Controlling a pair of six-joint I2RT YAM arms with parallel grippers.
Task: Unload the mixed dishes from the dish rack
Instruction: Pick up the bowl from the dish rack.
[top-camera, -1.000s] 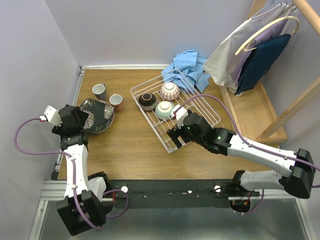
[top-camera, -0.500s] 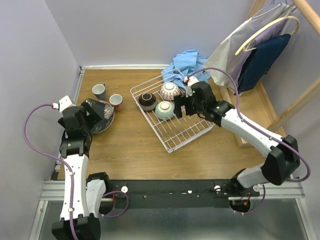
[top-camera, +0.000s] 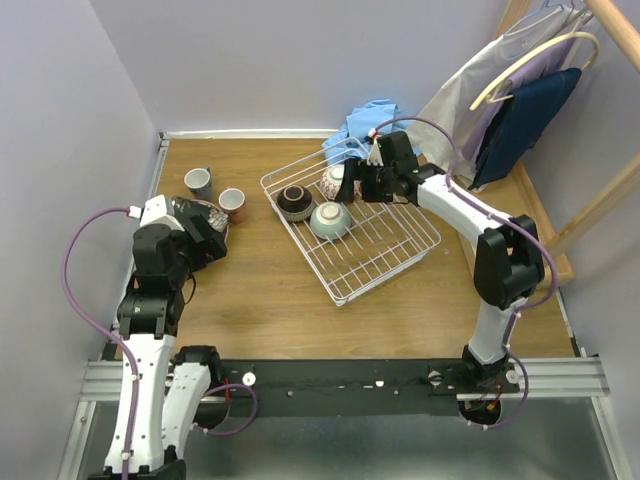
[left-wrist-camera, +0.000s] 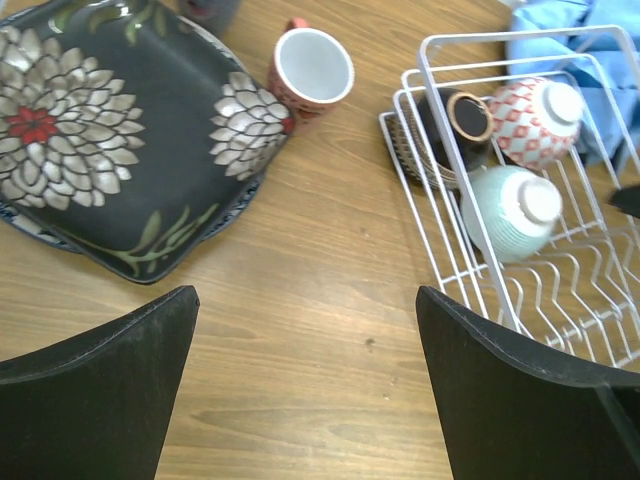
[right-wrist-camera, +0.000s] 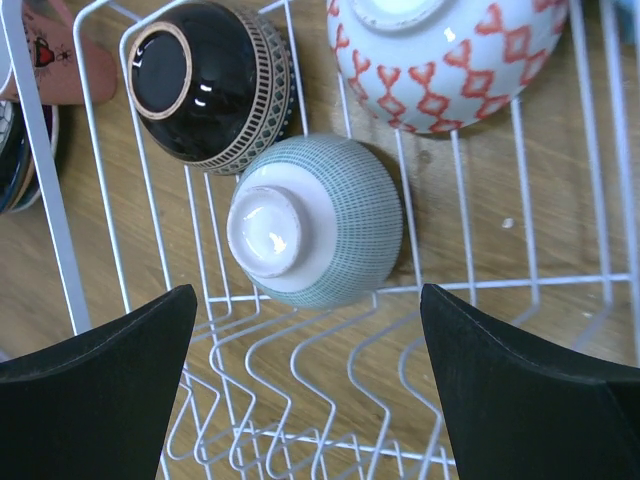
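White wire dish rack (top-camera: 392, 243), mid-frame, is loaded with three patterned bowls (top-camera: 330, 220); left gripper (left-wrist-camera: 305, 330) and right gripper (right-wrist-camera: 310, 320) are spread wide, empty.

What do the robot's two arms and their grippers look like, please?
The left arm and right arm have white links joined by black joints. A purple cable loops alongside each up to the wrist. The left gripper and right gripper are black, with broad, matte, wedge-shaped fingers tapering to a corner. No lettering is legible.
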